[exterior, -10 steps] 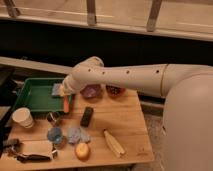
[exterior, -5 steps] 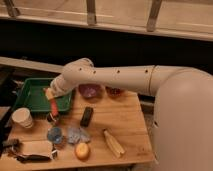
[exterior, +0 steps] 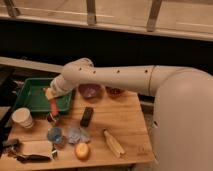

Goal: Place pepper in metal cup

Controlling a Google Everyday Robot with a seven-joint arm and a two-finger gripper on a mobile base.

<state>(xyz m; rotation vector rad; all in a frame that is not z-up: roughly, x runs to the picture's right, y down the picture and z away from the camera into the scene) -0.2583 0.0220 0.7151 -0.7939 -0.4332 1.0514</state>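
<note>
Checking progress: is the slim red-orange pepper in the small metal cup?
Out: the gripper, by the green tray, holds the pepper upright over the cup.

The robot's white arm reaches from its body at the near right across to the left, bending downward at its end. The gripper points down there, clamped on the pepper.

The hand above the metal cup hides the top of the pepper, which half-covers the cup.

Green tray, corn cob, orange fruit
</note>
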